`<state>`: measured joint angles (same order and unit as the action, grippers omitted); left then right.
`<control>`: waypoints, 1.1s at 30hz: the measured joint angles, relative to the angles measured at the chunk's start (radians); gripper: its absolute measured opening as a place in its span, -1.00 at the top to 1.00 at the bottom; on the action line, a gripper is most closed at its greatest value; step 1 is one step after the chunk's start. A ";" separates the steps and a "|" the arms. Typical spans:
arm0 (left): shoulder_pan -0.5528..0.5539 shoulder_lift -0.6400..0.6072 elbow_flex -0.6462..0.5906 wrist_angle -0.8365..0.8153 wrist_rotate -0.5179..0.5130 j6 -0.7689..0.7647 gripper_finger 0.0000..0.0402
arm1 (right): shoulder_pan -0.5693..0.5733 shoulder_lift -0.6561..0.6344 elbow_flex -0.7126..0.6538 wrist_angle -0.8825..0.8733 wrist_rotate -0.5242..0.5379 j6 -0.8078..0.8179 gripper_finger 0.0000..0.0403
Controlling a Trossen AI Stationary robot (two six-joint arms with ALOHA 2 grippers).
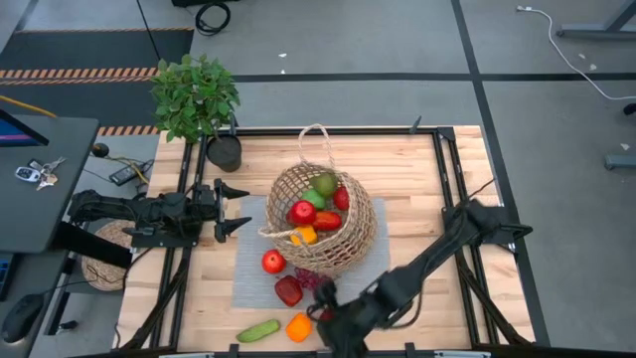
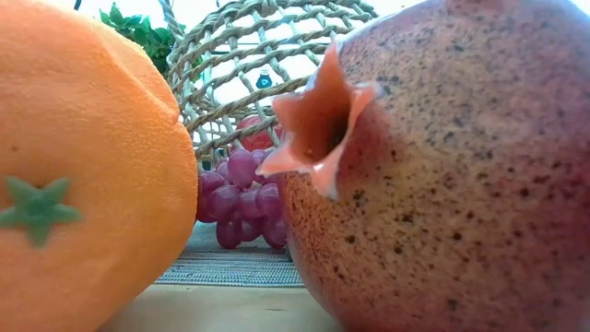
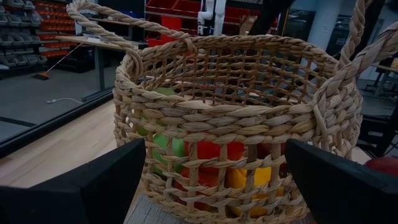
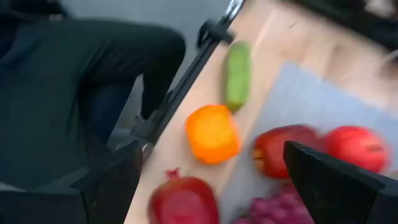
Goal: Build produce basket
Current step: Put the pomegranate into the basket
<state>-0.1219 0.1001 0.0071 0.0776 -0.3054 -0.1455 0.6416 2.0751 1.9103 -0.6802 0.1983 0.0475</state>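
The basket [image 1: 323, 214] stands upright mid-bench, part-filled; loose produce [image 1: 288, 290] sits near us. Our right gripper [image 1: 333, 316] hovers there, jaws released; left gripper [image 1: 237, 211] waits, released, beside the basket. A clumsy approach could roll fruit off the bench.

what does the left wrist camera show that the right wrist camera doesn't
Only the left wrist view shows the basket, its handle, and the red, green and yellow produce seen through its weave. The right wrist view shows loose produce on the table: the cucumber, orange, pomegranate, grapes and two red fruits on the grey mat. Both show wooden tabletop and that arm's own open fingers.
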 joint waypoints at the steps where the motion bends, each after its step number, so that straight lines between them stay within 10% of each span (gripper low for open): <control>1: 0.000 0.000 0.000 0.000 0.000 0.000 -0.95 | 0.005 0.021 0.000 0.002 -0.009 0.006 -0.94; 33: 0.000 0.004 0.000 -0.003 0.000 0.000 -0.95 | 0.007 0.149 -0.175 0.019 -0.028 0.099 -0.94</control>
<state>-0.1219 0.1043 0.0071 0.0746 -0.3054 -0.1455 0.6481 2.2242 1.7348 -0.6610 0.1701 0.1467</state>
